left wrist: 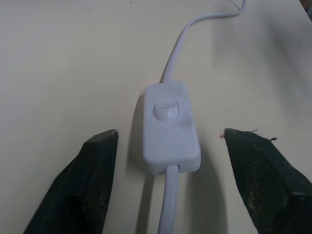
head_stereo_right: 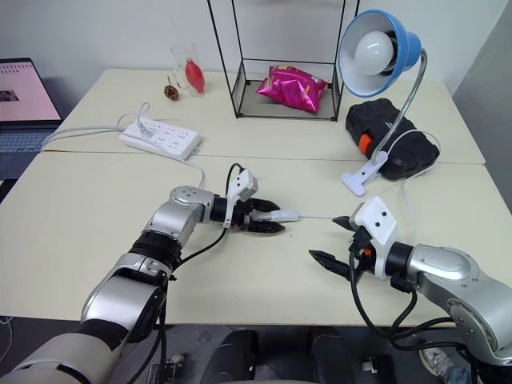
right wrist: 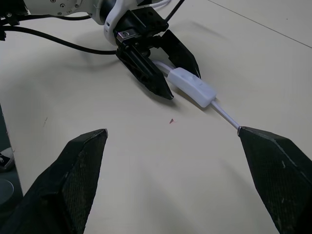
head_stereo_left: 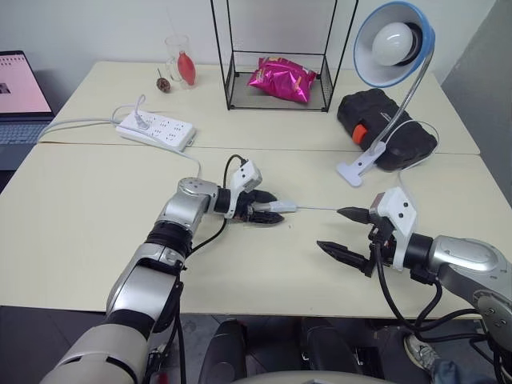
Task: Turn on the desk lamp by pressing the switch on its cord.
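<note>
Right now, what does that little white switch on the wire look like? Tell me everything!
The switch is a small white oblong box with rounded corners, smooth like plastic, with one oval button on top. It lies flat on the cream table. The thin white cord runs out of both its ends. The left gripper has one black finger on each side of it, with gaps showing, so they are not squeezing it. The lamp looks unlit.
</note>
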